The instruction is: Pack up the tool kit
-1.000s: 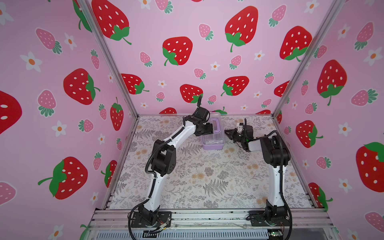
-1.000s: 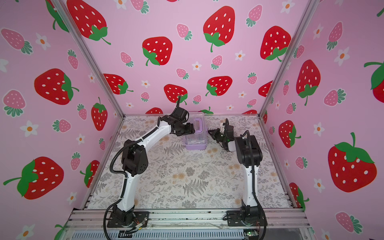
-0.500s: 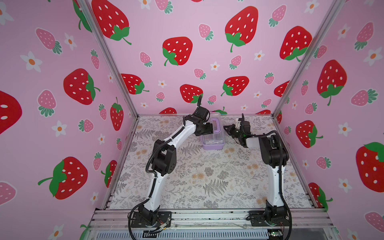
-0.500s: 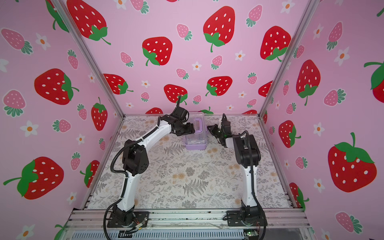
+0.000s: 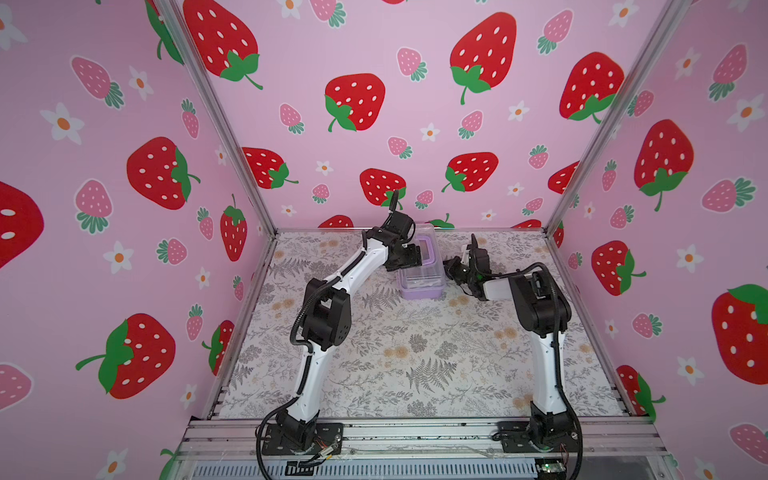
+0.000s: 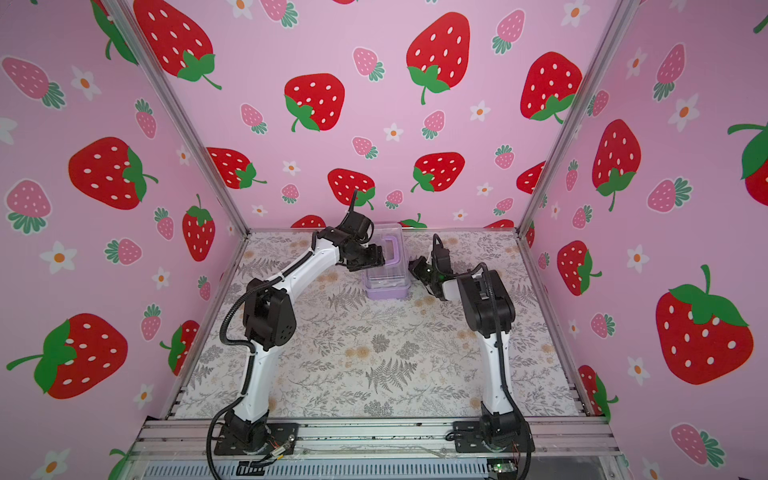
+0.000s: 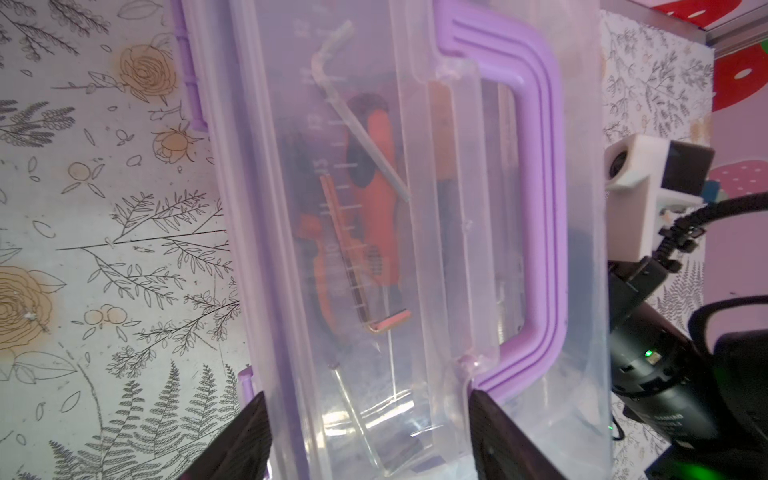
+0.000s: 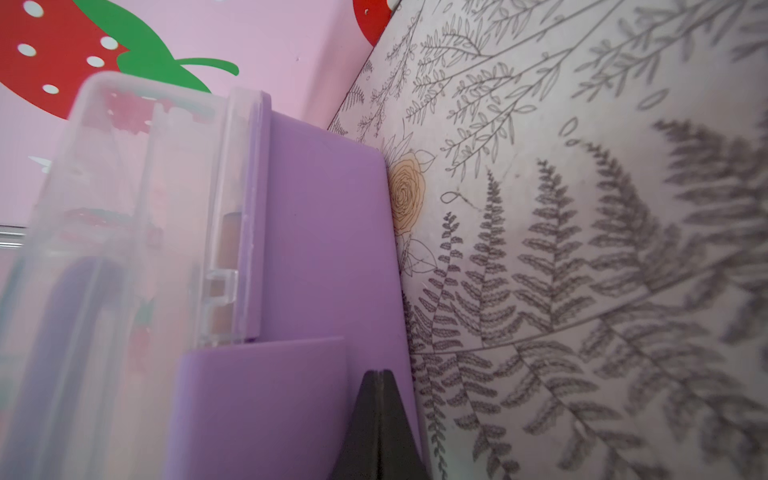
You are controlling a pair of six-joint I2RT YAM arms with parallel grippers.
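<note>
A bench (image 5: 415, 365) covered in grey fern and flower print fills the floor of a booth with pink strawberry walls.

Two white and black arms rise from its near edge. The left arm (image 5: 332, 282) and the right arm (image 5: 540, 307) both reach toward the far wall.

Between them, near the middle of the far end, a small lilac box (image 5: 419, 293) rests on the bench. A clear lid (image 7: 465, 232) lies over it.

The left claw (image 7: 366, 399) comes at the box from above. Its two fingers are spread wide against either side of the lid's raised panel and appear to be clamping it, though contact is hard to confirm through the clear plastic.

The right claw (image 8: 378, 376) is clenched on nothing. Its pointed tip sits at the box's side wall, just beside a lilac latch flap (image 8: 262, 399).

A purple handle (image 7: 544, 208) arches across the lid.

Blurred through the plastic, orange-handled pliers (image 7: 378, 183) lie inside the box. A silver hex key (image 7: 361, 129) crosses over them, and a second hex key (image 7: 347, 253), gold-tinted in this light, lies beside it.
</note>
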